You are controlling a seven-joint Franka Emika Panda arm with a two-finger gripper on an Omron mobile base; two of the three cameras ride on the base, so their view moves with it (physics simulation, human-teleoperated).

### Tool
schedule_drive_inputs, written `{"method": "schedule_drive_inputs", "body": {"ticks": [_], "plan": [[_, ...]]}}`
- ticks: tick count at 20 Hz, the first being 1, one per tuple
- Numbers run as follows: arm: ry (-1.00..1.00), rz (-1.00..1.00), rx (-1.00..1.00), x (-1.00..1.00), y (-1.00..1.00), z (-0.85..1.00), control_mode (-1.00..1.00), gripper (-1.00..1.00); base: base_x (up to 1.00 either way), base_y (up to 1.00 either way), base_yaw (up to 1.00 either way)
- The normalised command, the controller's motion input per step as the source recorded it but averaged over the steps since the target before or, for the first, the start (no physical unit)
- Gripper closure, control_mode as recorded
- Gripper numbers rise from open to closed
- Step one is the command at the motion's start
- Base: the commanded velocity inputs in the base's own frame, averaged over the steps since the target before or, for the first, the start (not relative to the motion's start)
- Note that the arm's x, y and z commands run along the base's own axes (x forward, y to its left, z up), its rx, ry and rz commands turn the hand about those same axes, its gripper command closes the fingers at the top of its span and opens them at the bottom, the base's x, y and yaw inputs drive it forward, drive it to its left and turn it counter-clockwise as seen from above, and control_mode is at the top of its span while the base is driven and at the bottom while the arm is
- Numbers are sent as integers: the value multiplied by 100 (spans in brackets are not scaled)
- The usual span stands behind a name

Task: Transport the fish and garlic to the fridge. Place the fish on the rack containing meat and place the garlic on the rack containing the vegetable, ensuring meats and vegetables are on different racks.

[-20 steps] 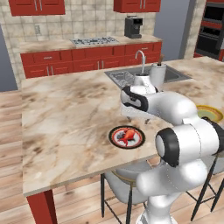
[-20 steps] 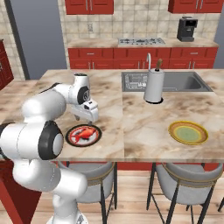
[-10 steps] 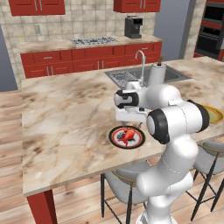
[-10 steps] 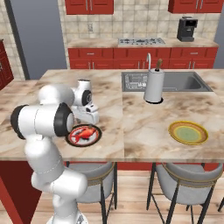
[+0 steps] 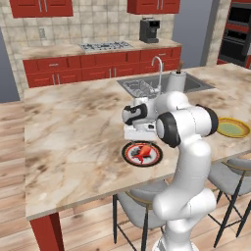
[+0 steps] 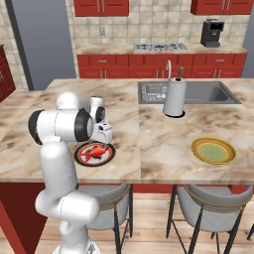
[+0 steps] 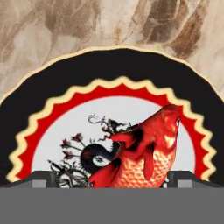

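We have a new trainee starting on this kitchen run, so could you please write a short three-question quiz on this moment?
1. True or false: the fish lies on a black-rimmed plate on the island counter.
2. The gripper is: A) shut on the fish, B) open above the fish, C) open over the sink.
3. What stands upright beside the sink, and what lies near the counter's front edge to the robot's right?

Key
1. True.
2. B.
3. A paper towel roll; a yellow-green plate.
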Motion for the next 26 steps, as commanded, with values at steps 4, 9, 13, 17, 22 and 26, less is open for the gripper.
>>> {"method": "schedule_drive_inputs", "body": {"ticks": [4, 9, 13, 17, 22, 26], "plan": [[7, -3, 0, 6, 2, -28, -100, -100, 0, 0, 0], [5, -6, 0, -14, 1, -8, -100, -100, 0, 0, 0], [0, -8, 0, -13, 4, 0, -100, -100, 0, 0, 0], [0, -13, 1, -41, 0, 1, -100, -100, 0, 0, 0], [0, -16, 1, -55, 0, 4, -100, -100, 0, 0, 0], [0, -17, 0, -36, 0, -3, -100, -100, 0, 0, 0]]}}
